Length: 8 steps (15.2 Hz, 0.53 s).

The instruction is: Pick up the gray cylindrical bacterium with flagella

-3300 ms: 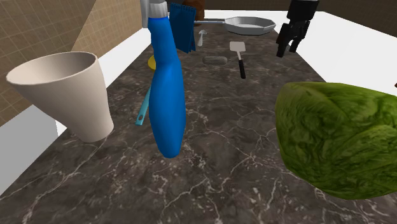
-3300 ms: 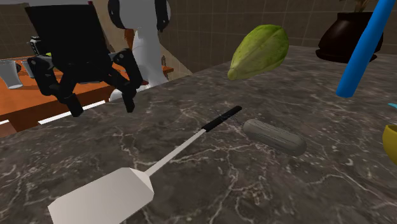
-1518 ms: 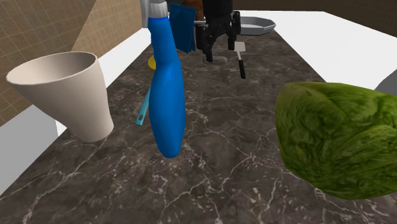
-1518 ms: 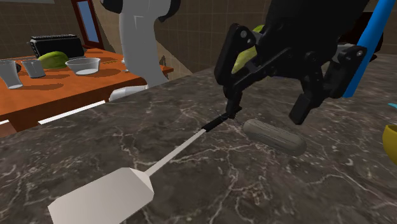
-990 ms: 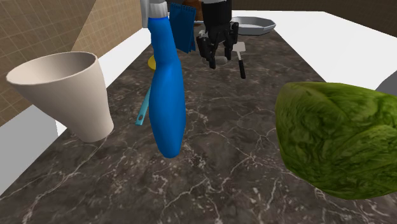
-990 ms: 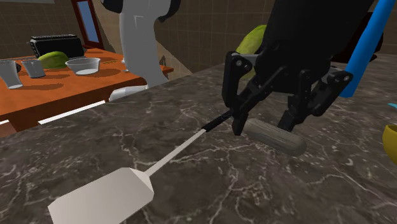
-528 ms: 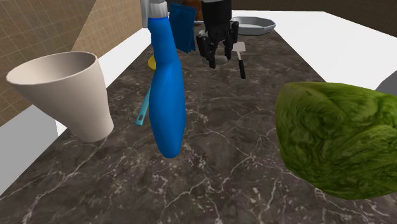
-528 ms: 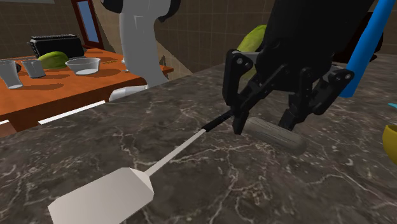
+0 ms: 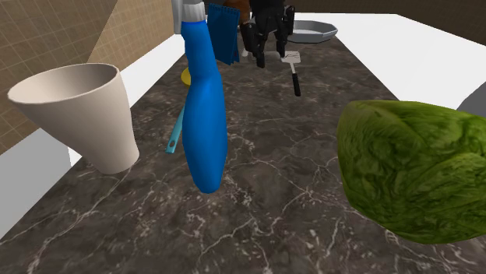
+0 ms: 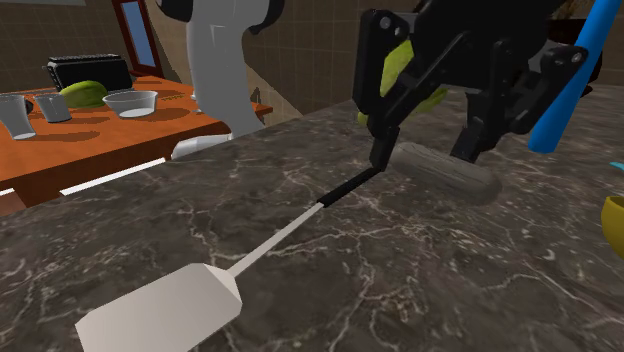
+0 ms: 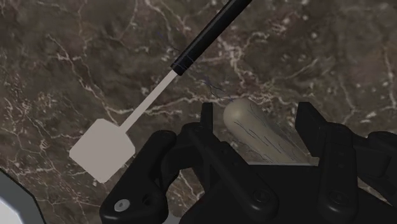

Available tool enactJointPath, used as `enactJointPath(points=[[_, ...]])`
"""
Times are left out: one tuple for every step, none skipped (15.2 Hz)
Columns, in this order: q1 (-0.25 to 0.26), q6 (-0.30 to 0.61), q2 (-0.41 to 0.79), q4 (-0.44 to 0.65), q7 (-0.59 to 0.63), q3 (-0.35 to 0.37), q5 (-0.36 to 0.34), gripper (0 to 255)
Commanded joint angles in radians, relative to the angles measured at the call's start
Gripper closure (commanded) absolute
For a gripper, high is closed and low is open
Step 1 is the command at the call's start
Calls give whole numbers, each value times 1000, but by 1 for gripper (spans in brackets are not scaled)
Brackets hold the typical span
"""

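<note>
The gray cylindrical bacterium (image 10: 447,172) hangs a little above the dark marble counter (image 10: 300,290), tilted, with my black gripper (image 10: 425,153) shut on it. In the wrist view the beige-gray cylinder (image 11: 262,133) sits clasped between the two fingers of the gripper (image 11: 257,127), its rounded end sticking out past them. From the shoulder view the gripper (image 9: 270,48) is at the far end of the counter, raised above the surface, and the cylinder there is hidden by the hand.
A spatula (image 10: 250,260) lies beside the gripper, its black handle (image 11: 210,35) just under it. A blue spray bottle (image 9: 204,117), a beige cup (image 9: 86,113) and a big green leafy vegetable (image 9: 417,167) stand near. A pan (image 9: 308,29) sits at the far end.
The gripper came down over the cylinder, shut on it, and has now risen with it off the counter.
</note>
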Motion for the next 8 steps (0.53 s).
enactJointPath(points=[[1, -29, 11, 38, 3, 3, -4, 255], [1, -44, 18, 60, 4, 4, -7, 255], [1, -59, 26, 82, 6, 6, -9, 255], [2, -75, 34, 105, 7, 8, -13, 255], [2, -91, 42, 128, 9, 10, -16, 255], [3, -107, 51, 152, 11, 12, -19, 255], [3, -109, 52, 155, 11, 12, -20, 255], [3, -109, 52, 155, 11, 12, -20, 255]])
